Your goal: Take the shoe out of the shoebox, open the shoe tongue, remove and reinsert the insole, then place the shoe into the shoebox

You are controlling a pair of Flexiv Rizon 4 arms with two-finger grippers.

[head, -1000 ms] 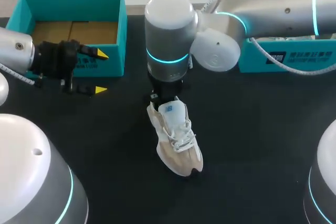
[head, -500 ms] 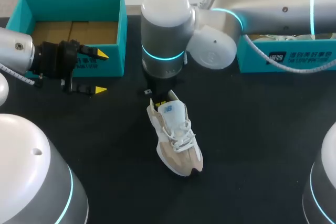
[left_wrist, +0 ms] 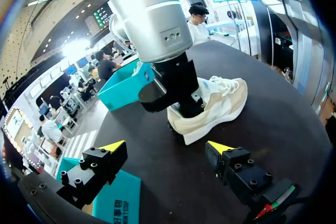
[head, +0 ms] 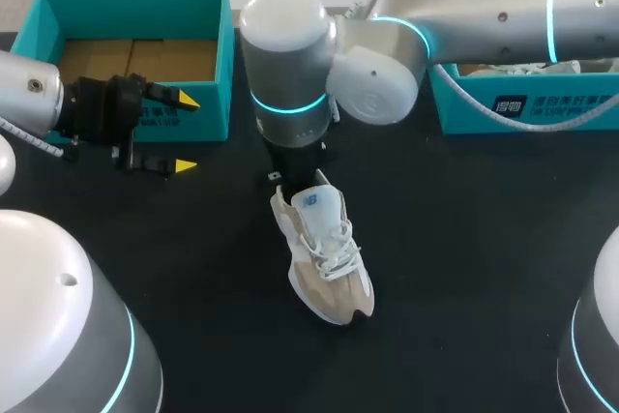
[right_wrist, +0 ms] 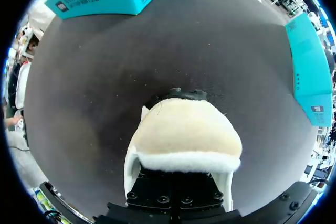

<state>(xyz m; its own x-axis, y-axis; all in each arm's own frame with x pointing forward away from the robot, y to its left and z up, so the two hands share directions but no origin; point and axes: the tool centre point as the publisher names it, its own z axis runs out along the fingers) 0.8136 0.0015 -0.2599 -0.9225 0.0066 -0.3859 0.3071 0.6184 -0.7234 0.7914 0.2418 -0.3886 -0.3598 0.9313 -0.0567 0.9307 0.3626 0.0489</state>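
Note:
A beige and white sneaker (head: 324, 258) lies on the black table (head: 464, 239), heel toward the back, toe toward me. My right arm comes in from the right, and its gripper (head: 293, 179) stands straight down at the shoe's heel. In the right wrist view the black fingers (right_wrist: 157, 190) lie together and shut, their tips hidden behind the fuzzy cream heel collar (right_wrist: 186, 137); I cannot see anything pinched. From the left wrist view, that gripper (left_wrist: 184, 103) dips into the sneaker (left_wrist: 220, 100) at its heel opening. My left gripper (head: 184, 132) waits open, off to the shoe's left.
An open teal shoebox (head: 135, 36) with a cardboard floor stands at the back left, just behind my left gripper. A second teal box (head: 527, 103) with white contents stands at the back right under my right arm.
My right arm's wrist has swung left and slightly back above the heel. The shoe has hardly shifted. The left arm has not moved.

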